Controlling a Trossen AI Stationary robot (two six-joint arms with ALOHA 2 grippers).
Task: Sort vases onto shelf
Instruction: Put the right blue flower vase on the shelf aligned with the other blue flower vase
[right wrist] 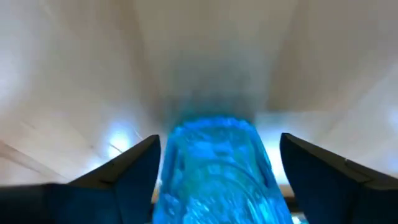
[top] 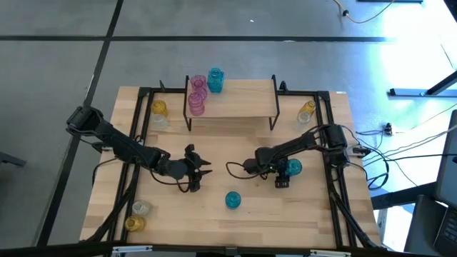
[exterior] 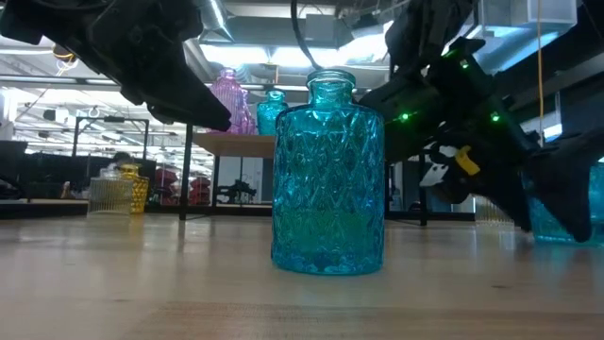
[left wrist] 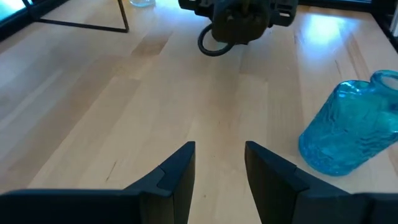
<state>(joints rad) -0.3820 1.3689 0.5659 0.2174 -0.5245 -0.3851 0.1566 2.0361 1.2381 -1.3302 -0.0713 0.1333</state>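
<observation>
Left gripper (top: 202,173), mid-table, jaws parted and holding nothing; free blue vase (top: 233,200) upright just ahead of it; right gripper (top: 288,173), jaws spread wide, straddling a second blue vase (top: 293,168) without pinching it. To do well: centre that vase between the fingers, close gently on the glass, lift straight, carry to the shelf (top: 243,100), which already bears pink and blue vases. Surface: pale wood tabletop (top: 285,214) on grey floor; open workshop beyond.

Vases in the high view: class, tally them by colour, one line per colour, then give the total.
Pink vases: 3
Teal-blue vases: 3
Amber-yellow vases: 3
Clear vases: 3
Total: 12
</observation>
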